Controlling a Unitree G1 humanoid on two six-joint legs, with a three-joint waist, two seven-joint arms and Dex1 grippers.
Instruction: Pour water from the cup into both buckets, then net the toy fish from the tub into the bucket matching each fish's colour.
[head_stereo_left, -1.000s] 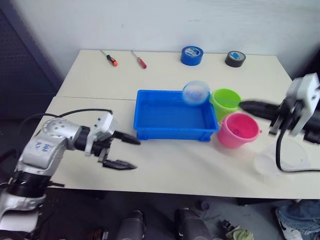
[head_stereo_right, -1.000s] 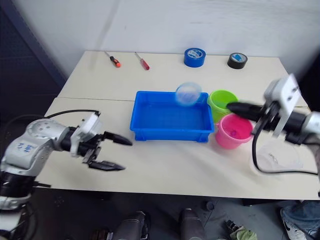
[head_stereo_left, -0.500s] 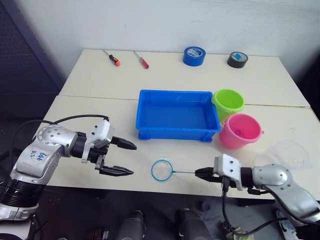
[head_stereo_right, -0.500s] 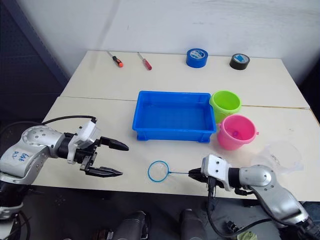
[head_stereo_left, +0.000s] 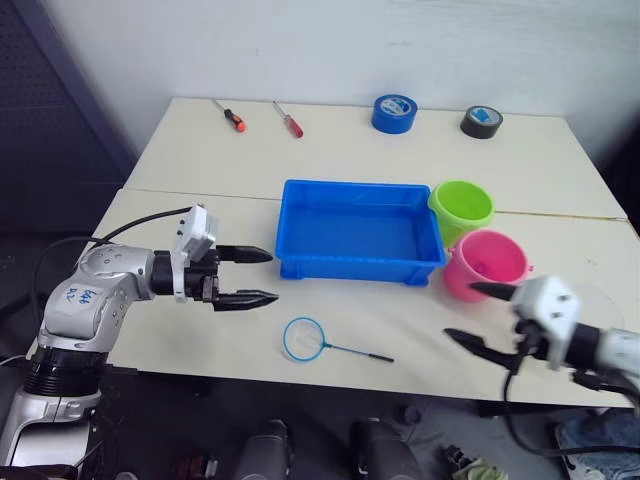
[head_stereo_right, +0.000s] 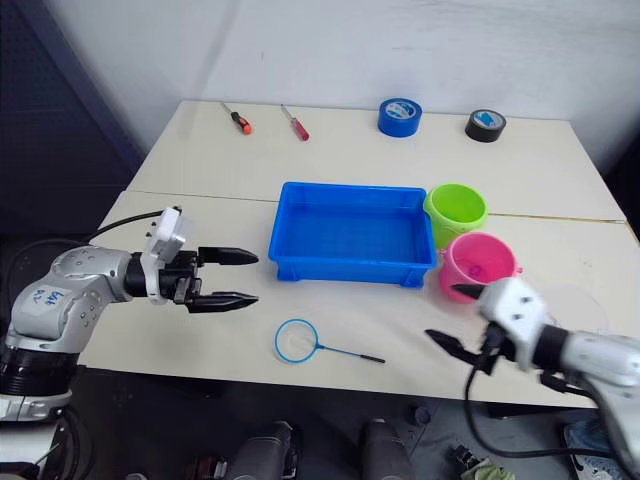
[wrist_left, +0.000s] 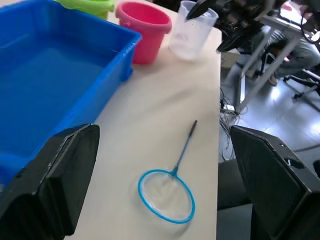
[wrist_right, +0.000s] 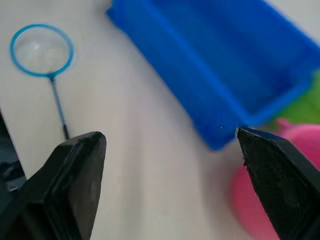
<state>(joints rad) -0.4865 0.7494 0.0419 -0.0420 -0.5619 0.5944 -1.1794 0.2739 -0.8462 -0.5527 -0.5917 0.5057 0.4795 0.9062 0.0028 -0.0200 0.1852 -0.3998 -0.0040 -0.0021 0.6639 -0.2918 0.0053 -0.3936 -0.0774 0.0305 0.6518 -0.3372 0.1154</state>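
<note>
A pale bench (head_stereo_left: 330, 150) carries a blue tub (head_stereo_left: 360, 232) at its middle, used here as the landmark. The left end effector (head_stereo_left: 246, 276) hovers just left of the tub, forearm level, its two black fingers pointing at the tub and spread wide, holding nothing. The right end effector (head_stereo_left: 478, 318) hangs off the tub's near right corner, over the bench's front edge, fingers also spread wide and empty, aimed back toward the tub.

The net (head_stereo_left: 305, 339) lies flat on the bench in front of the tub, blue hoop to the left, thin black handle running right, apart from both end effectors. The lime green bucket (head_stereo_left: 461, 207) stands just beside the tub's right end; the pink bucket (head_stereo_left: 486, 264) stands just in front of it.

The clear cup (wrist_left: 192, 29) sits beyond the pink bucket from the tub, partly hidden behind the right arm in the head views. Whether any fish are inside the tub or buckets is hard to make out.
</note>
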